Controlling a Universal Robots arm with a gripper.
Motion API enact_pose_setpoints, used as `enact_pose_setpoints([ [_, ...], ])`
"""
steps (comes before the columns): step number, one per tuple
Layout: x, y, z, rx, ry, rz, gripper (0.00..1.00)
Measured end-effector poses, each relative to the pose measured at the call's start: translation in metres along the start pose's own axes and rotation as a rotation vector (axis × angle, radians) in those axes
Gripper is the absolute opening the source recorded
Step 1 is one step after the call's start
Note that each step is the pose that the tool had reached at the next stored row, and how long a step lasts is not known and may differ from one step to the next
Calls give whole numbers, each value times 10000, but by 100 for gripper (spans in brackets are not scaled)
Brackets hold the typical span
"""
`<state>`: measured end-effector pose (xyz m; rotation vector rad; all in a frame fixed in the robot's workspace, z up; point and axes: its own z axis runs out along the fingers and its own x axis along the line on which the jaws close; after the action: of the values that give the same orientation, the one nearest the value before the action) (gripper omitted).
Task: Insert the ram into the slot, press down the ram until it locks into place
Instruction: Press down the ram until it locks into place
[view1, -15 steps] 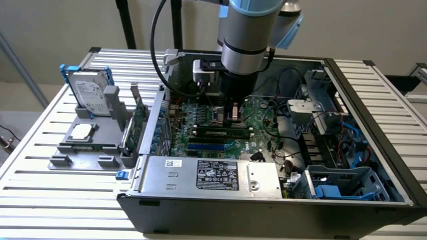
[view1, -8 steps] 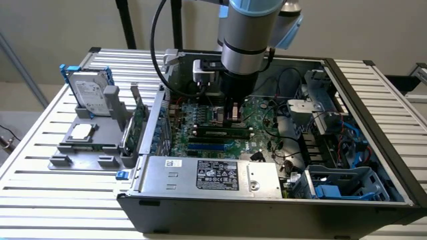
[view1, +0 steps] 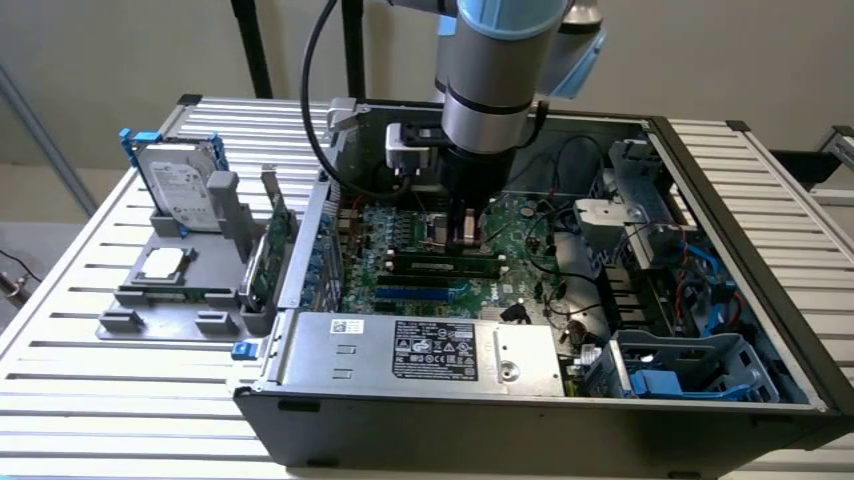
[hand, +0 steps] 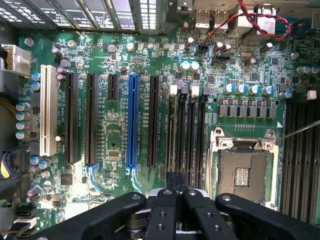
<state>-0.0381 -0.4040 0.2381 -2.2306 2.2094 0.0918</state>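
The ram (view1: 447, 265), a thin green stick with black chips, lies lengthwise in one of the parallel black memory slots (hand: 176, 130) on the motherboard inside the open computer case. My gripper (view1: 467, 238) reaches straight down into the case and hangs close over the ram's top edge; whether it touches is unclear. In the wrist view my gripper (hand: 176, 189) lines up with the slots, its two black fingers (hand: 164, 210) drawn together with nothing visibly clamped between them. White end clips (hand: 173, 90) mark the slots' far ends.
A blue socket (hand: 132, 120) and black expansion sockets run parallel beside the memory slots. The empty CPU socket (hand: 242, 172) lies on the other side. A power supply (view1: 414, 350) fills the case's near side. Outside stand a hard drive (view1: 180, 190) and an upright green card (view1: 274, 250).
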Motion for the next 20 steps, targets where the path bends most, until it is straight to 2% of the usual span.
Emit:
enact_pose_setpoints([
  [8,1,-3,83,-33,8,1,11],
  [14,3,-5,132,-31,3,2,11],
  [16,-2,-3,77,-22,-19,2,11],
  [20,-8,-1,-112,-38,-1,0,11],
])
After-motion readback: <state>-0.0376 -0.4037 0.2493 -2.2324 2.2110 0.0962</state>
